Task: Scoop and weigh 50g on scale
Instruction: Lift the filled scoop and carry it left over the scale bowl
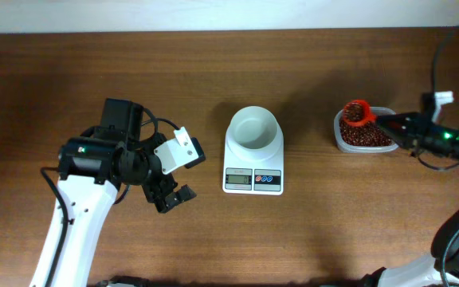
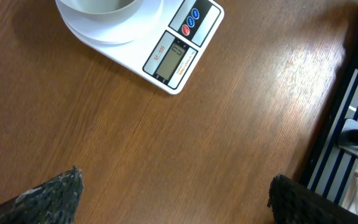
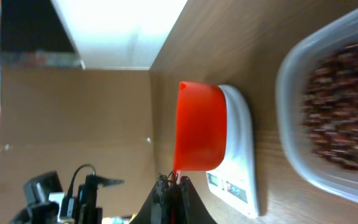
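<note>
The white scale point(image 1: 253, 180) stands mid-table with its round white bowl point(image 1: 253, 127) empty. To its right, small dark red-brown beans point(image 1: 366, 138) fill a clear tub point(image 1: 338, 140). My right gripper point(image 1: 382, 122) is shut on the handle of an orange-red scoop point(image 1: 357, 113), held over the tub's left end with dark beans in its cup. In the right wrist view the scoop point(image 3: 199, 127) rises from the gripper point(image 3: 174, 183), with the scale point(image 3: 238, 162) behind it and the beans point(image 3: 344, 106) at right. My left gripper point(image 1: 188, 171) is open over bare table left of the scale; point(image 2: 176, 190) nothing is between its fingers.
The wooden table's front edge point(image 2: 328, 124) shows at the right of the left wrist view. Cables trail from the right arm point(image 1: 445, 139) beside the tub.
</note>
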`<state>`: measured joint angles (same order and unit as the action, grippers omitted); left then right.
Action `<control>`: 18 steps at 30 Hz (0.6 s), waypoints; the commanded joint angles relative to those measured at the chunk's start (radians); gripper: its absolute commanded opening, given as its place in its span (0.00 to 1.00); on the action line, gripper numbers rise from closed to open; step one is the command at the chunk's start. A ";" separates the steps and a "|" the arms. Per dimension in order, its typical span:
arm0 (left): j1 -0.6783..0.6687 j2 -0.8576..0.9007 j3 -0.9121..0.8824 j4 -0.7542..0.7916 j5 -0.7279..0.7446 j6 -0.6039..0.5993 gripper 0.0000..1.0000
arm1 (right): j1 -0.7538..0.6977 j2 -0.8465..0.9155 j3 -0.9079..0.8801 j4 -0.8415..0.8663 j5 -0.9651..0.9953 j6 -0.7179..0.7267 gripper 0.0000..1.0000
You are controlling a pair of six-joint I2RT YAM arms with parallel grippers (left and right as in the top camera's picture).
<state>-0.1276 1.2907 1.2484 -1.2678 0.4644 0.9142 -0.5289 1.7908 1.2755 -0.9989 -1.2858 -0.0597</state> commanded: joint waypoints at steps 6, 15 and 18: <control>0.004 0.003 0.017 0.001 0.018 0.015 0.99 | 0.207 0.007 0.003 0.004 -0.099 -0.011 0.04; 0.004 0.003 0.017 0.001 0.018 0.015 0.99 | 0.385 0.007 0.003 0.027 -0.091 -0.010 0.04; 0.004 0.003 0.017 0.001 0.018 0.015 0.99 | 0.405 0.007 0.004 0.036 -0.089 -0.008 0.04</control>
<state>-0.1276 1.2907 1.2484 -1.2678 0.4644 0.9138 -0.1429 1.7908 1.2755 -0.9722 -1.3453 -0.0593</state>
